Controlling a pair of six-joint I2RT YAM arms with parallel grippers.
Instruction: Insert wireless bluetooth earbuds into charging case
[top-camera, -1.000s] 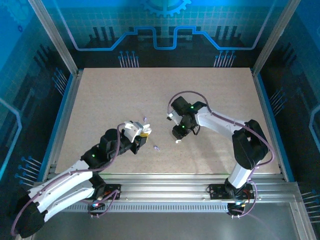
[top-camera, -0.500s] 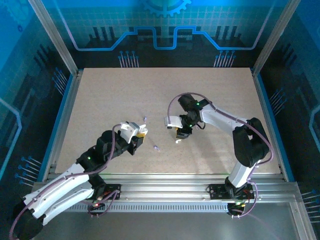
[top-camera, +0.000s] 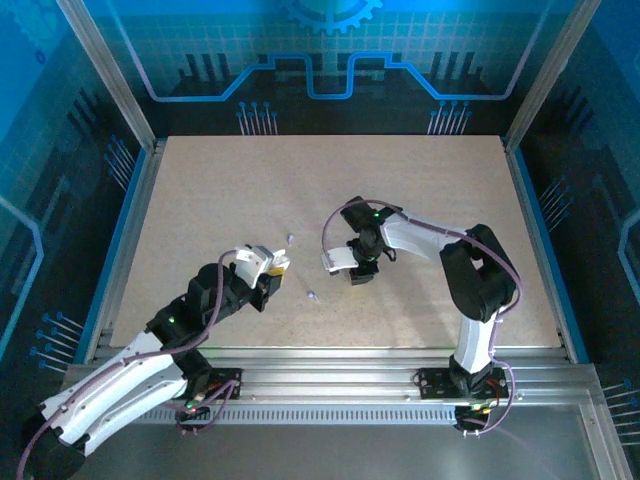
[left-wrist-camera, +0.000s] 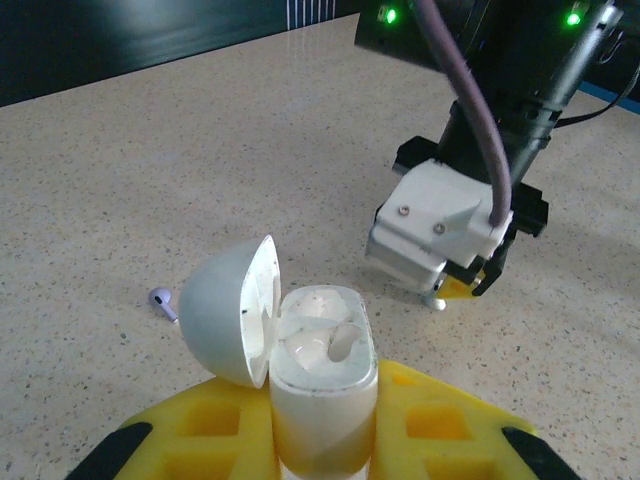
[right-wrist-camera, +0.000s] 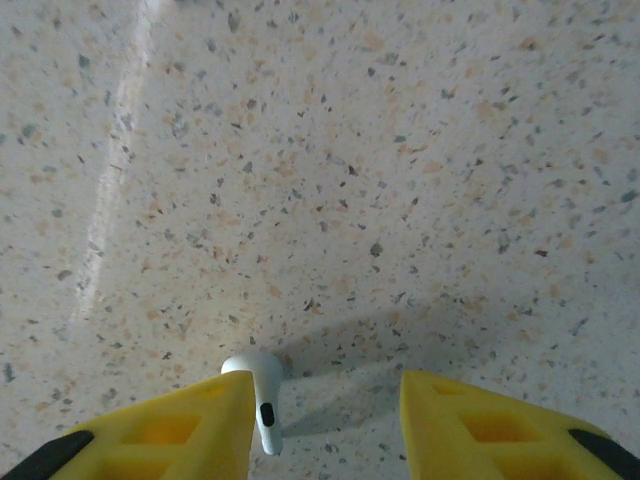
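The white earbud (right-wrist-camera: 258, 395) lies loose on the worktop (right-wrist-camera: 330, 150). In the right wrist view its stem points toward 6 o'clock, and it sits just beside the left-hand pad, well short of the other. The right tool (right-wrist-camera: 328, 392) straddles it with jaws apart, gripping nothing.

The bud looks very light, hard and glossy, so I judge it apt to skid or flip away if pinched off-centre. The rounded head seems the better place to take hold. Pads set squarely across it would leave the stem free to enter its socket.

The charging case (left-wrist-camera: 322, 385) stands upright, clamped in the closed left tool (left-wrist-camera: 322, 425), with its lid (left-wrist-camera: 225, 310) swung open toward 9 o'clock. A second white earbud (left-wrist-camera: 338, 340) sits inside already; whether the other socket is free I cannot tell.

From above, the right tool sits at about 3 o'clock of the case, near but apart. One lavender earbud (top-camera: 291, 238) lies on the worktop at 1 o'clock of the case, and the other lavender earbud (top-camera: 312, 296) at 4 o'clock.
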